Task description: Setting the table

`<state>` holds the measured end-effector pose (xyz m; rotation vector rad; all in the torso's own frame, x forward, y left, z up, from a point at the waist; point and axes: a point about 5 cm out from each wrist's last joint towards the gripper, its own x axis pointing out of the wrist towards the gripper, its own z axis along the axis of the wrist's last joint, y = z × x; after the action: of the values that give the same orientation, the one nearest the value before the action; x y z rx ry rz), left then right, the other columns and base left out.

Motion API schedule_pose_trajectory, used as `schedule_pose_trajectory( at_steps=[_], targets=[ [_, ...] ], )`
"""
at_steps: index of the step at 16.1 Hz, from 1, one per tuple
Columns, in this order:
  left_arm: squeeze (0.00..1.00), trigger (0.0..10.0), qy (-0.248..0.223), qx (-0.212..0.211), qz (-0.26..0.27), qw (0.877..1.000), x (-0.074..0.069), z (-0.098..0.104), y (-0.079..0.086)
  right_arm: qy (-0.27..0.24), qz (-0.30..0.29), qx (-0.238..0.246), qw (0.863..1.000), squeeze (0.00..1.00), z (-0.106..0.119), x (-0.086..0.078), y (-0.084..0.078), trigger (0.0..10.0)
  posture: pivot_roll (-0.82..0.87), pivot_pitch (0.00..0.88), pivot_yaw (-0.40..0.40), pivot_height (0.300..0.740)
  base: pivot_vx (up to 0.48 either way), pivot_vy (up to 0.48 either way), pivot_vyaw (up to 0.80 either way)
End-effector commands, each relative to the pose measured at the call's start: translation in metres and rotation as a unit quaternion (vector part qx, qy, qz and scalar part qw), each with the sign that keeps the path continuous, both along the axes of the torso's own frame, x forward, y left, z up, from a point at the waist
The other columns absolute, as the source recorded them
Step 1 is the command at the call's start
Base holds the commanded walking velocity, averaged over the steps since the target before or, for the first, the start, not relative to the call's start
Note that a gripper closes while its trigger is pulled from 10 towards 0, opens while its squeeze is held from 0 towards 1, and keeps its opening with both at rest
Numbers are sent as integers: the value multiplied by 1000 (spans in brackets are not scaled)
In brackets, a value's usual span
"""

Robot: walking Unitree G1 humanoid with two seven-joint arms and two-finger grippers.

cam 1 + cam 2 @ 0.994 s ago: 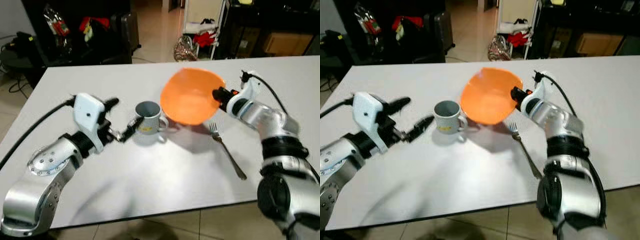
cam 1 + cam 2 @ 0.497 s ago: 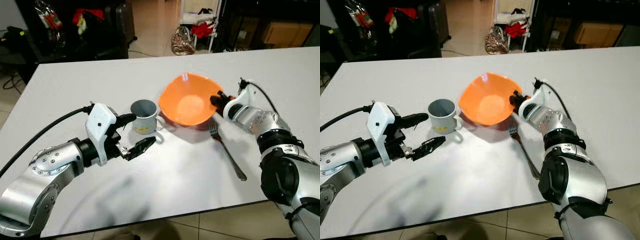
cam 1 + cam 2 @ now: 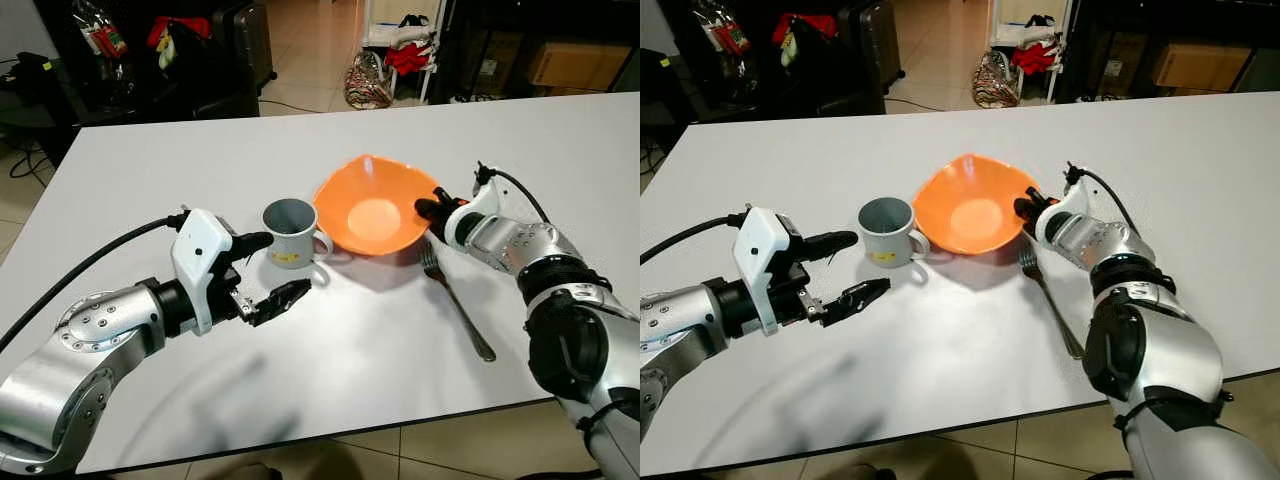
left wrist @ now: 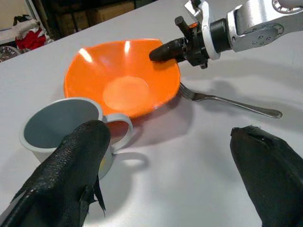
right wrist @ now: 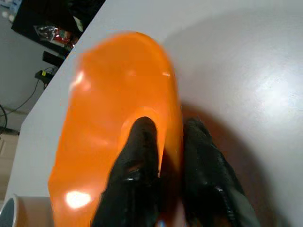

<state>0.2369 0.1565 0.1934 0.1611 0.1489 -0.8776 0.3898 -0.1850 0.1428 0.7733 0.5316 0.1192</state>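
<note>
An orange bowl point(image 3: 370, 205) rests on the white table point(image 3: 360, 370), tipped slightly toward me. My right gripper point(image 3: 430, 208) is shut on the bowl's right rim, one finger inside and one outside, as the right wrist view of the bowl point(image 5: 109, 104) confirms. A grey mug point(image 3: 290, 232) stands just left of the bowl, its handle turned toward the bowl. A metal fork point(image 3: 455, 300) lies to the right of the bowl, tines pointing away from me. My left gripper point(image 3: 278, 268) is open beside the mug's near side, touching nothing; the mug is not between its fingers point(image 4: 71, 170).
The table's front edge point(image 3: 300, 435) runs near my arms. Beyond the far edge are dark furniture point(image 3: 150, 60) and bags on a tiled floor point(image 3: 370, 90). A black cable point(image 3: 80, 275) trails from my left wrist.
My right gripper has lowered the bowl from a raised, steeply tilted pose down onto the table. My left gripper has drawn back from the mug toward me. The camera has shifted slightly.
</note>
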Motion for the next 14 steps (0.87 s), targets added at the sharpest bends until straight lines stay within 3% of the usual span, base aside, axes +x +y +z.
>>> schedule_pose_trajectory(
  at_steps=[1,2,6,12,13,14],
  targets=[
    [0,10000,-4,5,-9,1000,-1,2,-2,-1,5,-1,1000,961,4,1,-1,10000,-62,63,30,740,0,0,0],
    [0,10000,-6,4,-10,1000,-1,2,-3,1,1,-1,1000,1000,3,0,-4,10000,-62,62,30,740,0,0,0],
    [0,10000,-7,3,-12,1000,1,2,-3,-10,-4,15,1000,1000,11,-1,-19,10000,-69,44,39,740,0,0,0],
    [0,10000,-14,2,-11,1000,6,3,0,-5,100,37,994,1000,10,-24,-36,10000,-84,12,47,740,0,0,0],
    [0,10000,-16,-2,-6,1000,6,4,1,-20,123,26,992,1000,15,-33,-38,10000,-88,9,50,740,0,0,0],
    [0,10000,-18,-6,2,1000,7,4,2,-38,144,-22,989,1000,18,-46,-41,10000,-93,10,53,740,0,0,0]
  ],
)
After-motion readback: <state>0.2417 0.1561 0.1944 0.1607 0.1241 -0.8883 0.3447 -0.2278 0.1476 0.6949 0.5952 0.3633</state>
